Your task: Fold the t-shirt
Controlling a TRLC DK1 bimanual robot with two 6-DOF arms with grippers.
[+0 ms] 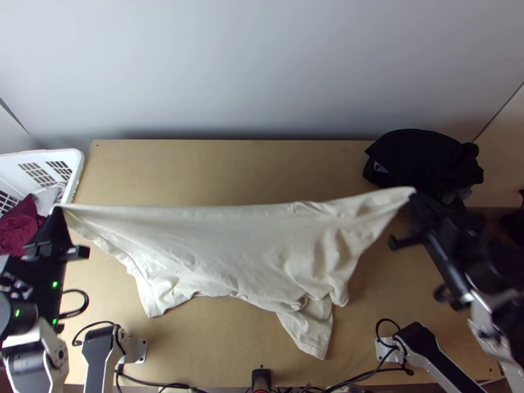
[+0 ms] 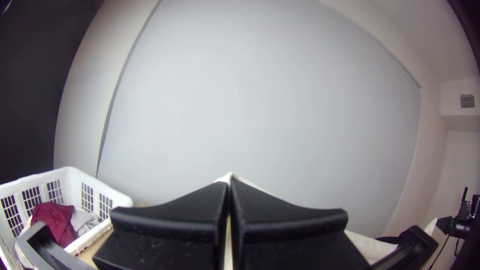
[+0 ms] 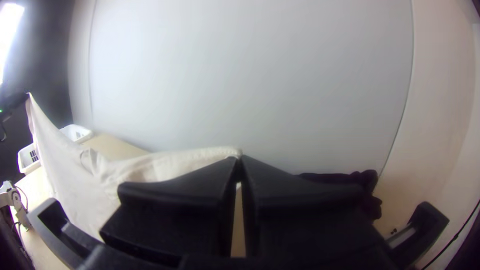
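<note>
Top view has the cream fabric t-shirt [image 1: 242,249] stretched over the light wooden bench [image 1: 216,167], edge taut, rumpled below, ends pinched between closed fingers of black left gripper [image 1: 58,212] and right gripper [image 1: 414,196].

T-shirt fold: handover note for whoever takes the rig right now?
Left claw: shut on one corner of the cream t-shirt.
Right claw: shut on another corner.
Shirt: top edge stretched between the claws, the rest draping toward the near side of the table, lower edge uneven and rumpled. Can't tell which part of the shirt each claw has.
Done: gripped at two corners, spread wide.
Left: lay it flat, then all folds.
Around: white basket with clothes at far left, black cloth at far right.
</note>
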